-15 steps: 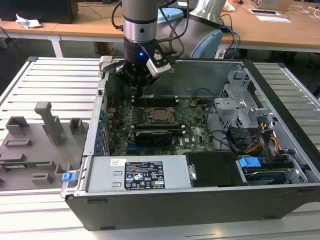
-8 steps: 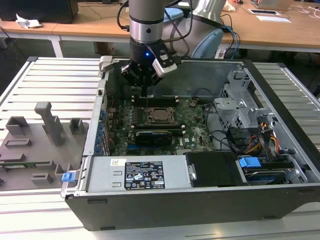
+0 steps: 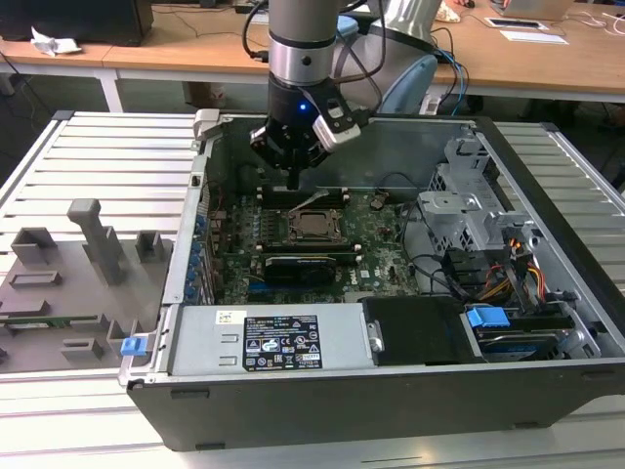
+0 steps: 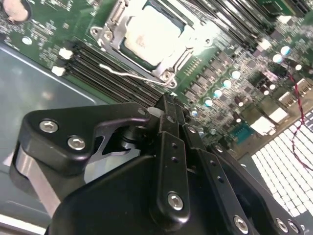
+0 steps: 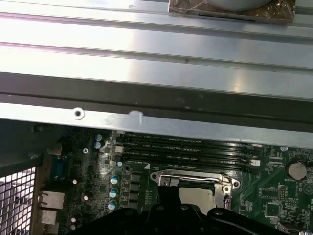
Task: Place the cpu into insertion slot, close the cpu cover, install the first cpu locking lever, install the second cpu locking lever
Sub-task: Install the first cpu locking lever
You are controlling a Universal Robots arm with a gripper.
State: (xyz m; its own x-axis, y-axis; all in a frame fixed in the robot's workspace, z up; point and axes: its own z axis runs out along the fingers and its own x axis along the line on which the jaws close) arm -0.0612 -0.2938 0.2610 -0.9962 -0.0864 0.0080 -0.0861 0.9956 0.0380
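The cpu [image 4: 152, 35] lies silvery-grey in the insertion slot [image 5: 195, 176] on the green board, and in the exterior view the cpu [image 3: 314, 225] sits mid-case. The cpu cover [image 4: 117, 46] lies down as a metal frame around the chip. One thin wire locking lever [image 4: 129, 74] stands free beside the socket, over the memory slots, and it rises as a pale lever [image 3: 318, 199] behind the socket. My gripper [image 3: 293, 180] hangs just above and behind the socket. The gripper [image 4: 168, 101] is shut with nothing in it, its tip close to the lever's hinge end.
Black memory slots [image 5: 186, 147] run along the socket's far side. A long black card [image 3: 305, 264] lies in front of it. The case walls [image 3: 200, 186] box in the board, with a drive cage [image 3: 469, 205], cables and a labelled power supply [image 3: 278, 342]. A grey fixture tray [image 3: 68, 283] lies at the exterior view's left.
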